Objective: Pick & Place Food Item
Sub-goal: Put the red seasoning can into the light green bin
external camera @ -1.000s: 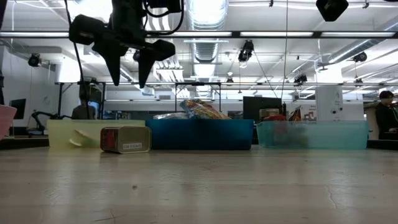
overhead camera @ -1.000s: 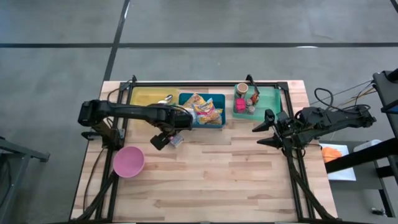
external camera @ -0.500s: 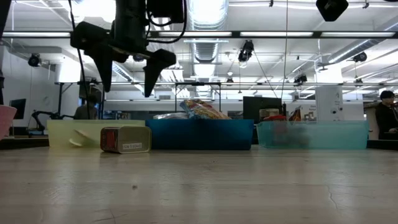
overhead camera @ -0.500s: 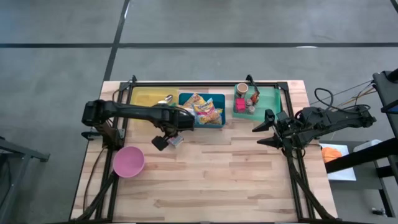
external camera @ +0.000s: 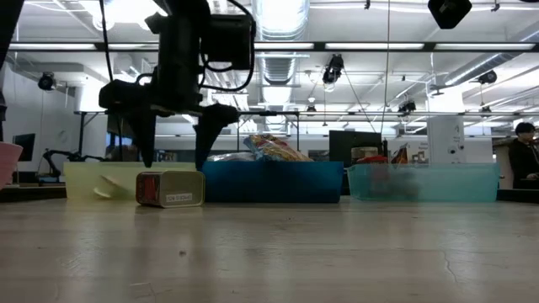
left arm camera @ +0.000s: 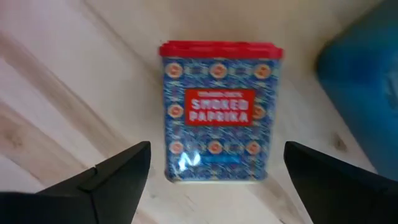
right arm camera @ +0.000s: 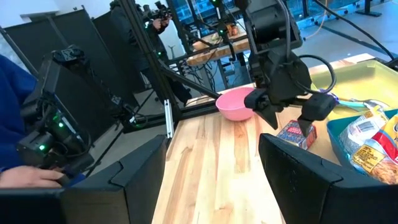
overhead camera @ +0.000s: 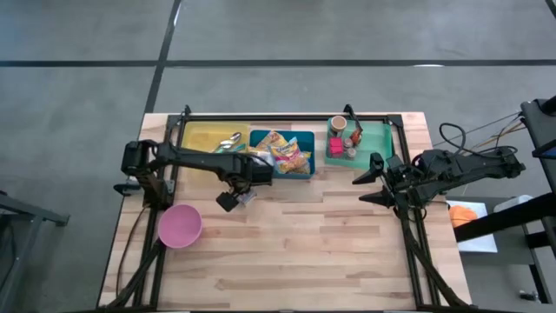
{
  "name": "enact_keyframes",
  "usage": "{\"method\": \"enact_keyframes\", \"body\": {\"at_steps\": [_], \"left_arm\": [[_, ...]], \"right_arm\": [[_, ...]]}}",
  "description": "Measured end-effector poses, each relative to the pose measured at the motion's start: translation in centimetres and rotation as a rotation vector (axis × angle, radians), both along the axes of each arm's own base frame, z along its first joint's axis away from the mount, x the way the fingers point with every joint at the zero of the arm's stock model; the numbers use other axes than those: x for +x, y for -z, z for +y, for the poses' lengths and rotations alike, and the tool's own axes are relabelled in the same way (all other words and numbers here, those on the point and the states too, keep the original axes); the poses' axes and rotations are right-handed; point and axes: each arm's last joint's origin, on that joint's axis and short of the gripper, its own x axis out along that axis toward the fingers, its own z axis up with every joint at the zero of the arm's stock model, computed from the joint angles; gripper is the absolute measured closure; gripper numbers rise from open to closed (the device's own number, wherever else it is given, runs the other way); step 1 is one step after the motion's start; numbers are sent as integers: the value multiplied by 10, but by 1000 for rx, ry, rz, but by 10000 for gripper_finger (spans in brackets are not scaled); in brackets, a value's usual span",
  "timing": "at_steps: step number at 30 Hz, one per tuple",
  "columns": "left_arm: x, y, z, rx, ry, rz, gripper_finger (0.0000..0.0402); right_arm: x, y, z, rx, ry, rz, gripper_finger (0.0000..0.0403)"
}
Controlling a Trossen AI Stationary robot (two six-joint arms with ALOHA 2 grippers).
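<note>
Low view first: bare wooden table (external camera: 278,252) fills the foreground, with open planks running up to the smoked paprika tin (external camera: 169,188), which lies on its side just in front of the yellow bin (external camera: 88,178) and the blue bin (external camera: 274,181). Directly over the tin hangs the left gripper (external camera: 173,139), its jaws spread wide, one fingertip on each side of the tin and neither touching it. From the left wrist camera, the tin (left arm camera: 217,112) lies flat between the two dark fingers (left arm camera: 102,180), with clear wood on both flanks and the blue bin's edge close beside the tin. Seen from above, the tin (overhead camera: 245,197) sits just off the blue bin's near left corner, and the pink bowl (overhead camera: 180,226) stands a little nearer than the tin, toward the table's left edge. Nearer than the tin and to its right the planks lie bare all the way to the table's edge. Past the tin, the blue bin holds snack packets (overhead camera: 287,153), and the green bin (overhead camera: 373,139) sits farther right. Well to the right of the tin, at the table's right edge, the right gripper (overhead camera: 365,187) waits with its jaws apart, holding nothing.
</note>
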Motion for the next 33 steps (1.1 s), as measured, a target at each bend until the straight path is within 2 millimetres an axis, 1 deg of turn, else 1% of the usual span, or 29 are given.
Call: {"method": "enact_keyframes", "body": {"at_steps": [8, 19, 22, 24, 26, 28, 31, 33], "left_arm": [[-4, 11, 1, -23, -53, -1, 27], [-10, 38, 2, -28, -55, -62, 27], [-13, 46, 2, -27, -39, -78, 27], [-14, 50, 2, -22, 15, -95, 27], [-15, 52, 2, -21, 93, -106, 27], [-15, 52, 2, -18, 127, -111, 27], [-14, 52, 2, -19, 117, -114, 27], [-14, 51, 2, -21, 68, -113, 27]], "right_arm": [[0, 0, 0, 0, 0, 0, 150], [0, 0, 0, 0, 0, 0, 150], [0, 0, 0, 0, 0, 0, 150], [0, 0, 0, 0, 0, 0, 150], [0, 0, 0, 0, 0, 0, 150], [0, 0, 0, 0, 1, 0, 150], [0, 0, 0, 0, 0, 0, 150], [0, 0, 0, 0, 0, 0, 150]]}}
